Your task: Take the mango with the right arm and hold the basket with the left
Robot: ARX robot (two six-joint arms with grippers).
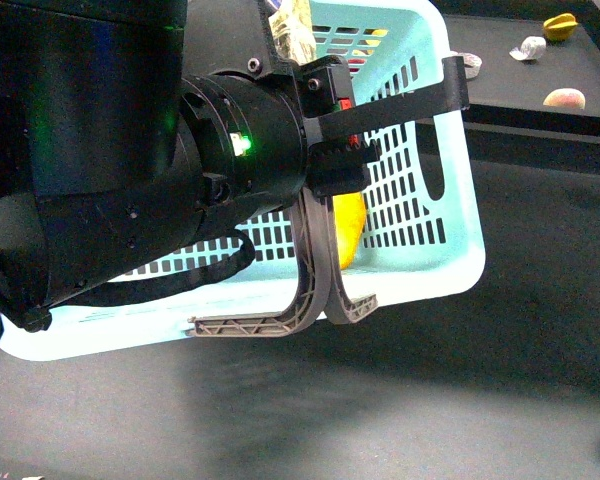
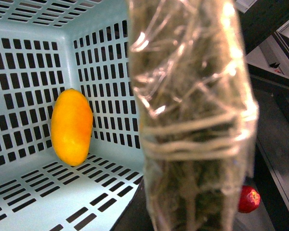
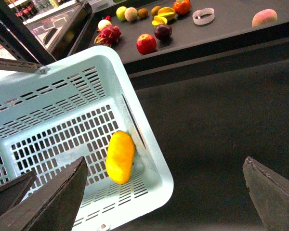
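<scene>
One mango [image 3: 120, 156] in basket [image 3: 62, 91] — left gripper [image 1: 345, 140] clamps the basket, right gripper [image 3: 164, 163] apart; dark floor [image 3: 221, 120].

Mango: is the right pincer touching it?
Apart. The right wrist view shows the right pincer open wide and well clear of the mango, which lies inside the basket.

The front view looks forward and down from the robot's body, with the glossy black left arm [image 1: 130, 150] close before the lens and the light-blue slotted plastic basket [image 1: 430, 200] just beyond. The left wrist view sits hard against that basket's tape-wrapped handle [image 2: 192, 120], facing inside. The right wrist view looks down from above the basket's corner, farther off. All three share the smooth yellow oval mango [image 1: 348, 232] inside the basket.
</scene>
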